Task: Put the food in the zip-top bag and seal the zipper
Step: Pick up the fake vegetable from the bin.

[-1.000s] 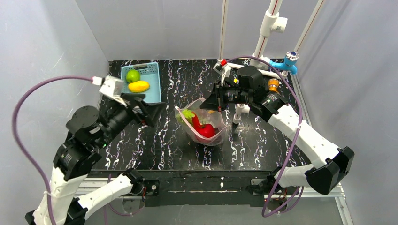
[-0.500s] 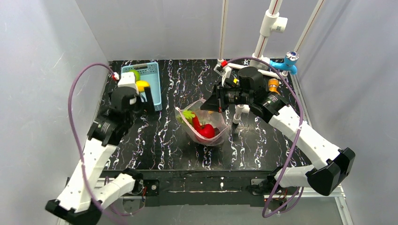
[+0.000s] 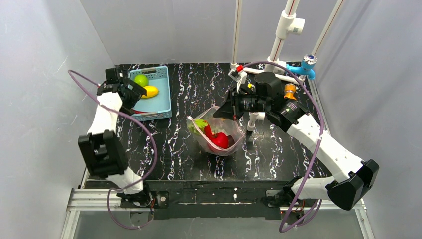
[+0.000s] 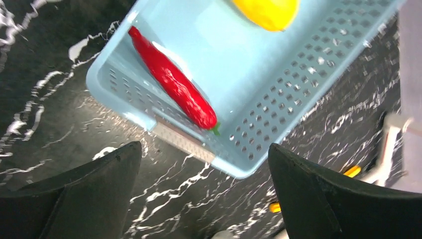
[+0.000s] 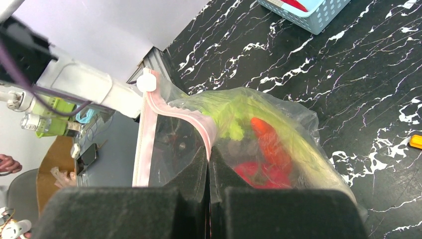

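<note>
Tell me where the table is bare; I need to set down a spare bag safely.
The widest bare table is the near strip in front of the zip-top bag. A narrower gap lies between the blue basket and the bag. Crowded: the far right, where the right claw pinches the bag beside the pipe stand.

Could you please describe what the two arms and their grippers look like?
Both the left arm and right arm have white link shells with chunky black joint housings. A purple cable loops loosely along each. The left gripper and right gripper have broad matte black fingers; no markings show.
</note>
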